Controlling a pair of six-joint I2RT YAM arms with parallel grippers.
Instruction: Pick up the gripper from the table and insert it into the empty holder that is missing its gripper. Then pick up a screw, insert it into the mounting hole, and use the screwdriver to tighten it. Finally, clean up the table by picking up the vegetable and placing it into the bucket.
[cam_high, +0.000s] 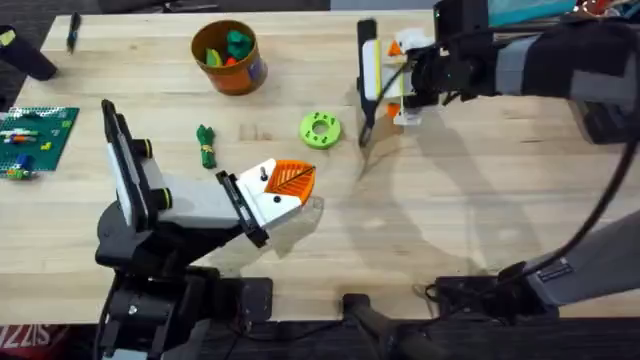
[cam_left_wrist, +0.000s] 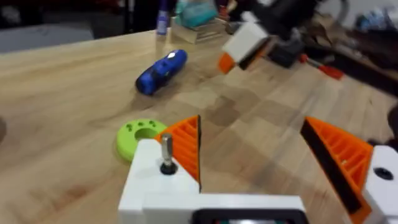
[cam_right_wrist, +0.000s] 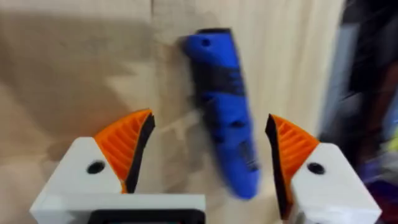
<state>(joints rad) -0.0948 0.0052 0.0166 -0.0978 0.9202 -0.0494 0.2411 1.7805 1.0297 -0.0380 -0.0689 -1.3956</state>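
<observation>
- Right gripper (cam_right_wrist: 208, 158) spread wide over the screwdriver (cam_right_wrist: 224, 106), gripping nothing.
- Left gripper (cam_left_wrist: 261, 162) wide open, empty; screw (cam_left_wrist: 166, 152) upright in its mount.
- Vegetable (cam_high: 206, 146) at bucket's (cam_high: 228, 58) 7 o'clock.

Light wooden butcher-block table (cam_high: 420, 230), planks running left to right, grain and seams plain in overhead view. Arm shadows fall across it at centre and toward 3 o'clock.

Green building-brick baseplate (cam_high: 35, 135) with small coloured pieces lies at the 9 o'clock edge. Black pen (cam_high: 73, 30) lies near the far edge at 11 o'clock.

Beyond the far edge, dim room: a dark surface (cam_left_wrist: 43, 34) and blurred clutter (cam_left_wrist: 199, 18) of boxes, teal item on top; details too soft to name.
</observation>
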